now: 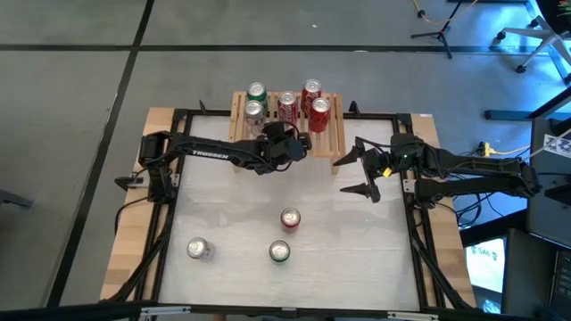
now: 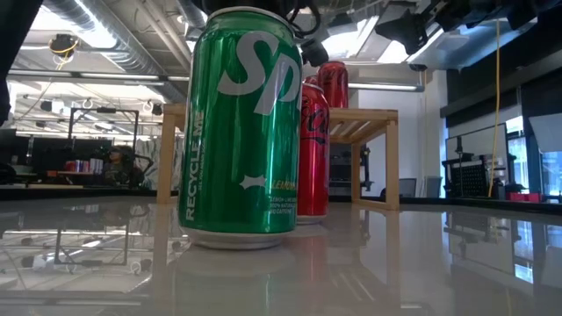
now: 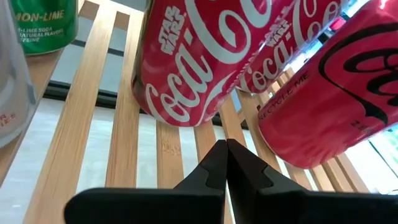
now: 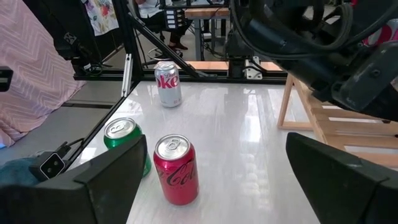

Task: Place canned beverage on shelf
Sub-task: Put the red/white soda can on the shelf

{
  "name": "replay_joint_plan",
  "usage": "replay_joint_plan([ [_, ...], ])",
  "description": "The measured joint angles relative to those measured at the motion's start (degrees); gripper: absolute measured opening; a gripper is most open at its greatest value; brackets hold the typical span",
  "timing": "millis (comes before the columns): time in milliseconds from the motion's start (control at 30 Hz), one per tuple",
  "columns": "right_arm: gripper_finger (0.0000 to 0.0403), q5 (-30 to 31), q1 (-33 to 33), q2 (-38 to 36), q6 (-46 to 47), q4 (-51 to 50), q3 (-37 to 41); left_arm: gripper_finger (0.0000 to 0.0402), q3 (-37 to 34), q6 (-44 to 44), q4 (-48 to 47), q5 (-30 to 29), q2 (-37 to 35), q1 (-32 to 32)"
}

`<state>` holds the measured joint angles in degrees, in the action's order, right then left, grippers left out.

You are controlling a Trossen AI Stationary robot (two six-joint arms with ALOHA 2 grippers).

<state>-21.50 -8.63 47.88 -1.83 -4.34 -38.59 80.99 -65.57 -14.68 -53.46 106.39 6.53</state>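
At the far edge of the table I see the shelf [image 1: 287,119], its slatted top already carrying five cans: a green can [image 1: 257,92] and a silver can [image 1: 254,111] on its left part, then three red cans [image 1: 287,106] toward its right. My left gripper [image 1: 299,143] sits at the shelf's near edge with its fingers [image 3: 214,163] pressed together on nothing, their tips just short of the closest red can in the left wrist view. My right gripper [image 1: 357,174] hangs over the table right of the shelf, jaws spread wide and empty. Three cans stand loose on the table well apart from both claws: a red Coke can [image 1: 290,218] nearest the middle, a green Sprite can [image 1: 279,252] just nearer the front, and a silver Diet Coke can [image 1: 197,249] off toward the left front corner
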Motion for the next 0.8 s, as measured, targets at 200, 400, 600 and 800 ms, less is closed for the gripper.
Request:
replay_joint_plan([
  [200, 0.0379, 0.0, 0.0, 0.0, 0.0, -0.03, 0.0, 0.0, 0.0, 0.57, 1.86, 0.69, 0.11, 0.92],
  [400, 0.0379, 0.0, 0.01, 0.0, 0.0, -0.04, 0.0, 0.0, 0.0, 0.64, 2.02, 0.65, 0.11, 1.85],
  [600, 0.0379, 0.0, -0.01, 0.0, 0.0, -0.02, 0.0, 0.0, 0.0, 0.75, 1.95, 0.55, 0.11, 2.91],
  [800, 0.0379, 0.0, 0.01, 0.0, -0.01, -0.03, 0.0, 0.0, 0.0, 0.73, 1.96, 0.57, 0.11, 3.82],
])
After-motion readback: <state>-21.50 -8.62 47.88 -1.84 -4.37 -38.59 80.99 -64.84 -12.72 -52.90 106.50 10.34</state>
